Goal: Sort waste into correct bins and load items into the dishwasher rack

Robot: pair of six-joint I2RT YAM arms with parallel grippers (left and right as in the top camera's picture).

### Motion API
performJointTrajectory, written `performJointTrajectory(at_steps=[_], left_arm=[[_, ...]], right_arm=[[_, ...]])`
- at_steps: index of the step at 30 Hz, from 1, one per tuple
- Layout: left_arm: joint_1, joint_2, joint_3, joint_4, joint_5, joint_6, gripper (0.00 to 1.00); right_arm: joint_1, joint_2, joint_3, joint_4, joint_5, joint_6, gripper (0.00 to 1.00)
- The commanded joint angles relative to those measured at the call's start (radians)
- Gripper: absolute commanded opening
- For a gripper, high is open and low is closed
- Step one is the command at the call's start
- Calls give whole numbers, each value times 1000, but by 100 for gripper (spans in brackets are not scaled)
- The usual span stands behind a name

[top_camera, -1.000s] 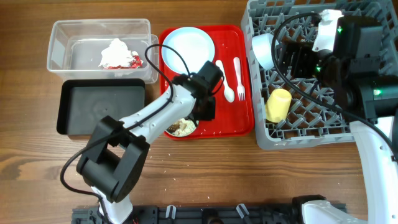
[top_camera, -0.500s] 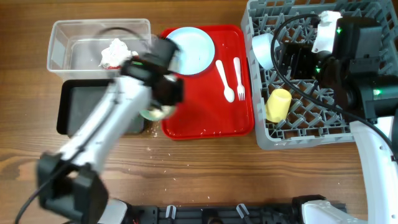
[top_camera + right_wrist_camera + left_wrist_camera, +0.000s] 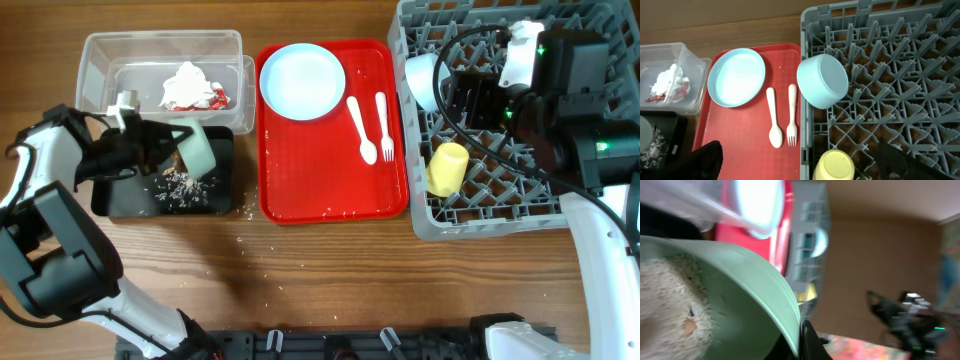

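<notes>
Grains point(image 3: 183, 187) litter black tray point(image 3: 120, 202) under pale green bowl point(image 3: 198, 148); wrapper point(image 3: 192, 88) in tub point(image 3: 97, 72).

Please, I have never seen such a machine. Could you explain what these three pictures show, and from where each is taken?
Two robot arms work at a table. One picture looks down from above; the other two come from cameras on the wrists. The left gripper holds a green bowl, tipped over a black tray with food scraps. The right gripper is open over the grey rack, which holds a blue bowl and yellow cup. A plate, spoon and fork lie on the red tray. A clear tub holds a wrapper.
</notes>
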Motion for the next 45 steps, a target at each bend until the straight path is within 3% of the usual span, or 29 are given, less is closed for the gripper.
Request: performJointTrajectory(at_steps=[1, 6, 11, 12, 13, 17, 19, 22, 23, 25, 27, 28, 30, 35, 38, 39, 41, 43, 45], left_arm=[[40, 9, -4, -17, 246, -52, 4], [56, 8, -4, -129, 271, -97, 4], [69, 8, -4, -140, 271, -97, 4], [68, 5, -4, -233, 271, -82, 4], [68, -1, -4, -247, 271, -7, 4], [75, -7, -4, -266, 246, 24, 4], [24, -64, 6, -371, 241, 203, 4], [-124, -166, 42, -329, 196, 242, 4], [-217, -190, 54, -240, 146, 223, 4], [-394, -195, 54, 3, -41, -35, 4], [-590, -194, 54, 239, -407, -318, 4], [-713, -194, 54, 327, -671, -419, 4], [-925, -172, 53, 367, -1149, -541, 4], [-1144, -30, 51, 422, -1300, -572, 4], [-1138, -21, 55, 433, -1300, -571, 45], [-1113, -38, 75, 400, -1300, -571, 52], [-1037, -96, 166, 262, -1296, -572, 65], [-923, -183, 288, 99, -1293, -605, 69], [-764, -289, 328, 36, -1200, -616, 77]], right_arm=[[0, 10, -7, 1, -13, -14, 99], [0, 10, -7, -2, -13, -14, 99], [0, 10, -7, -26, -13, -37, 99], [0, 10, -7, -28, -13, -40, 99], [0, 10, -7, -27, -13, -40, 99], [0, 10, -7, -21, -13, -41, 99], [0, 10, -7, -23, -15, -49, 99], [0, 10, -7, -9, -65, -48, 99], [0, 12, -7, 1, -75, -47, 99], [0, 16, -7, 5, -91, -40, 99], [1, 23, -7, -5, -97, -40, 99], [3, 28, -7, -14, -96, -40, 99], [11, 45, -7, -39, -97, -36, 98], [16, 99, -7, -55, -96, 15, 97], [16, 114, -7, -54, -97, 15, 97], [16, 114, -7, -54, -97, 15, 97], [17, 121, -7, -47, -148, 15, 97], [44, 160, -7, -25, -214, 16, 95], [131, 251, -7, -4, -223, 40, 89]])
